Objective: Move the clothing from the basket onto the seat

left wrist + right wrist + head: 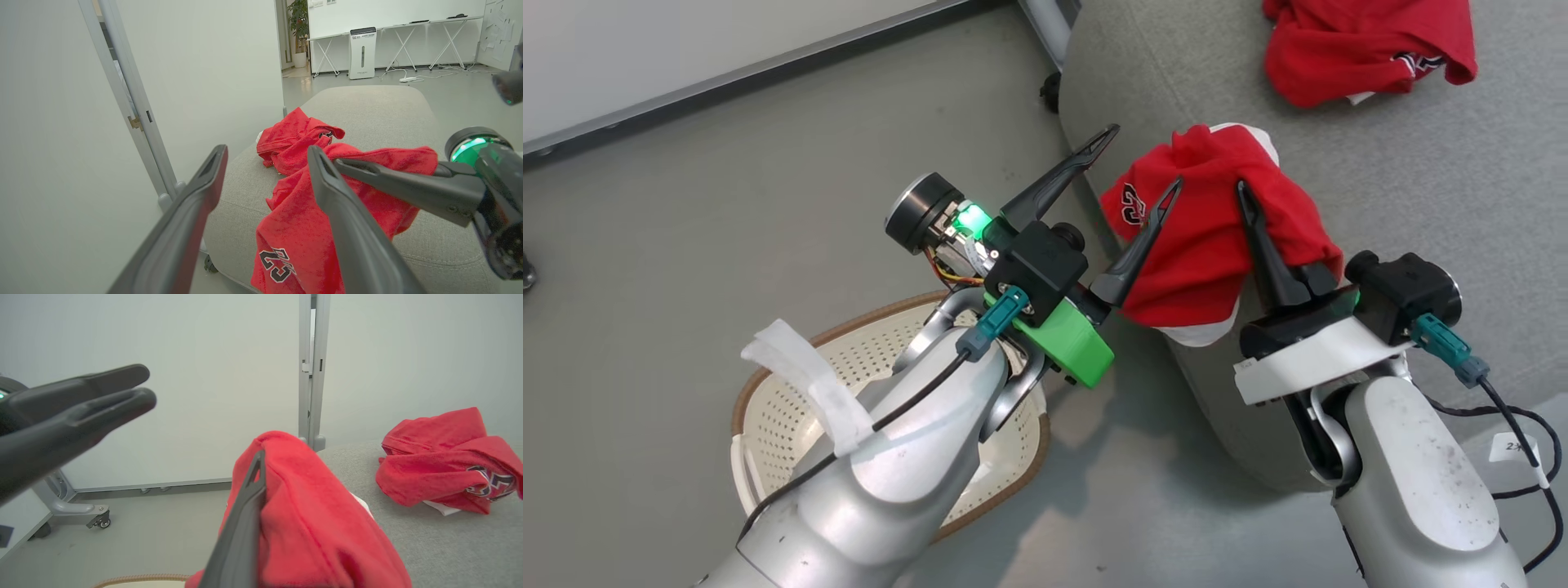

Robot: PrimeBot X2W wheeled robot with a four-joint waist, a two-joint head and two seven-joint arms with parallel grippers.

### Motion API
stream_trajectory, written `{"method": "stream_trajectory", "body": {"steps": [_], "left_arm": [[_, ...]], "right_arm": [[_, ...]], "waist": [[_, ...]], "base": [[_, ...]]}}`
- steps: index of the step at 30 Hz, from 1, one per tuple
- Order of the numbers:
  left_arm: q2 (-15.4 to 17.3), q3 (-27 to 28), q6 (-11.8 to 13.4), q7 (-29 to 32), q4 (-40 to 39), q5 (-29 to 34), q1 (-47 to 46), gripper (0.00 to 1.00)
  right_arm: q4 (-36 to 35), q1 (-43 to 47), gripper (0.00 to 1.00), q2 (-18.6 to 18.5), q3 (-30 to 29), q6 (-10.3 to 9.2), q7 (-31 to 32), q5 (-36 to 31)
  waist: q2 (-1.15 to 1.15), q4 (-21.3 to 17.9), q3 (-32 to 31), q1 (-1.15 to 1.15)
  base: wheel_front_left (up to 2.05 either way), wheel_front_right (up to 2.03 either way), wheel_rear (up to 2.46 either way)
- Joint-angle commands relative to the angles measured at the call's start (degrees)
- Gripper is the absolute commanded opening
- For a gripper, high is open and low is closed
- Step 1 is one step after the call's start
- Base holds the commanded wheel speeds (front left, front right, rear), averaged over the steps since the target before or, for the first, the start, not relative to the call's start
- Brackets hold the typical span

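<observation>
Looking from my left, the basket [768, 425] stands on the grey floor [686, 204] close to me, its brown rim and perforated cream wall partly covered by my left forearm. Further right and farther off, my left gripper [1143, 157] hangs in the air with its fingers spread wide, holding nothing. One tip is over the seat's near left edge, and the other is in front of the red garment [1201, 245].

That garment hangs in the air from my right gripper, over the near left edge of the seat [1421, 204], with white trim at its far and near ends. A black-and-white number faces left toward the spread fingers.

Right of that, my right gripper [1245, 192] holds up the same garment. Its fingers are pressed together, and the cloth humps up around them and is nipped between them. In the right wrist view the fabric rises level with the tip.

Farthest right, well apart from all this, the other red garment [1356, 49] lies crumpled on the seat's far side.
</observation>
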Motion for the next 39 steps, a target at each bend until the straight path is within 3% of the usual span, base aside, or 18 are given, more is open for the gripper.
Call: {"method": "stream_trajectory", "body": {"steps": [1, 10, 21, 29, 39], "left_arm": [[0.15, -0.08, -0.34, -0.04, 0.24, 0.48, 0.80, 1.00], [0.16, -0.21, -0.79, -0.04, 0.67, 1.07, 1.59, 1.00], [0.50, 0.49, -1.24, -0.04, 0.98, 1.60, 3.20, 1.00], [0.96, 1.30, -1.31, -0.04, 0.58, 2.04, 2.87, 1.00], [1.27, 1.86, -1.49, -0.04, 0.21, 3.22, 0.45, 1.00]], "right_arm": [[-0.56, 1.16, 0.00, -0.13, -0.76, -0.04, -0.13, -0.44], [-2.70, 6.02, 0.00, -0.12, -6.25, -0.04, -0.13, -1.64], [-5.19, 9.58, 0.00, -0.13, -9.23, -0.04, -0.13, -1.69], [-7.49, 4.76, 0.00, -0.14, -10.33, -0.04, -0.14, -3.19], [-9.54, -8.66, 0.00, -0.13, -15.16, -0.04, -0.13, -6.10]], "waist": [[0.00, -3.37, 0.14, 0.00], [0.00, -7.06, 0.24, 0.00], [0.00, -7.96, 0.10, 0.00], [0.00, -6.68, 2.14, 0.00], [0.00, -4.16, 7.96, 0.00]], "base": [[0.00, 0.00, 0.00], [0.00, 0.00, 0.00], [0.00, 0.00, 0.00], [0.00, 0.00, 0.00], [0.00, 0.00, 0.00]]}}
